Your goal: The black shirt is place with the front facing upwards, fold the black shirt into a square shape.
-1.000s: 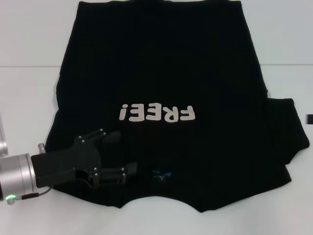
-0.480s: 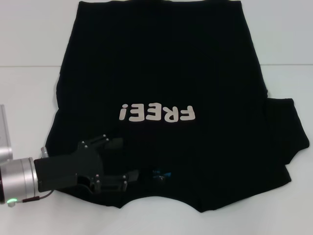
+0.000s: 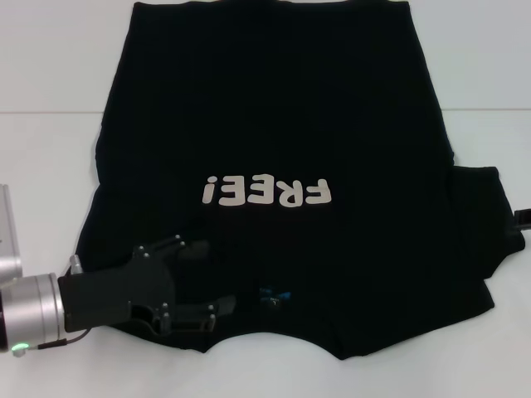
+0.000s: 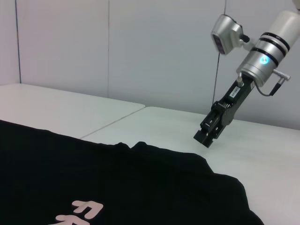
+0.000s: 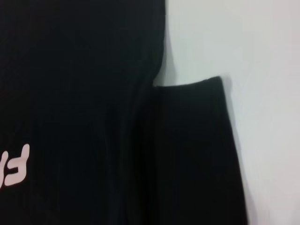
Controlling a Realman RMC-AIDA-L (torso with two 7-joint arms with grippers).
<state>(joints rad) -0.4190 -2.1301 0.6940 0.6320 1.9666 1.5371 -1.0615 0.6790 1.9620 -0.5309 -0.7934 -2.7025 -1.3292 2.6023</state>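
Left wrist view: right end effector (image 4: 209,137) aloft.

You are looking at a black shirt (image 3: 274,124) of soft, matt cloth, lightly rippled near its edges, with flat off-white lettering (image 3: 267,191) that reads as a smooth print. The table (image 3: 50,166) under it is white, smooth and faintly sheened. The left gripper (image 3: 207,278) looks like matt black plastic with small bright screws, on a brushed metal wrist (image 3: 29,311). The right gripper (image 4: 209,133) is matt black too.
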